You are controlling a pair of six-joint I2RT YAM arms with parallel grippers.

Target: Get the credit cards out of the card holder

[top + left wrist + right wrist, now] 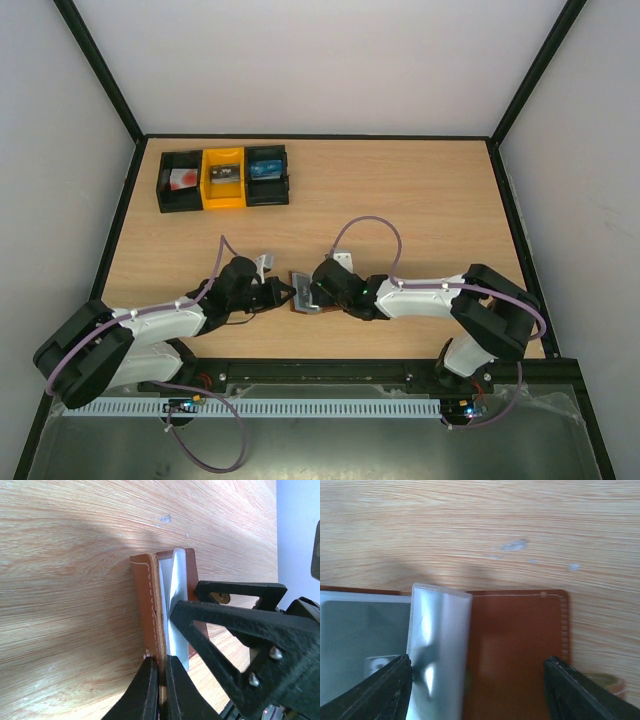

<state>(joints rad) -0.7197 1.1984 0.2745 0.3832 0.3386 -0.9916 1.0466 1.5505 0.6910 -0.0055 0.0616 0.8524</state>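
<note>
Both grippers meet at the card holder (303,294), lower centre of the top view, on the wooden table (420,200). Left gripper (161,666) is clamped on the stitched brown flap edge, flap standing upright. Right gripper (477,662) has its fingers spread wide, straddling the brown inner panel and a glossy plastic sleeve (440,640). Can't make out the credit cards for sure.

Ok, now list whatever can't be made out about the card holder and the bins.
1. Cards inside the card holder: top view, too small, crowded by left gripper and right gripper.
2. What the shiny sleeve holds: right wrist view, glare, and the bottom edge cuts it off.
3. Contents of the bins: top view, too small.
</note>
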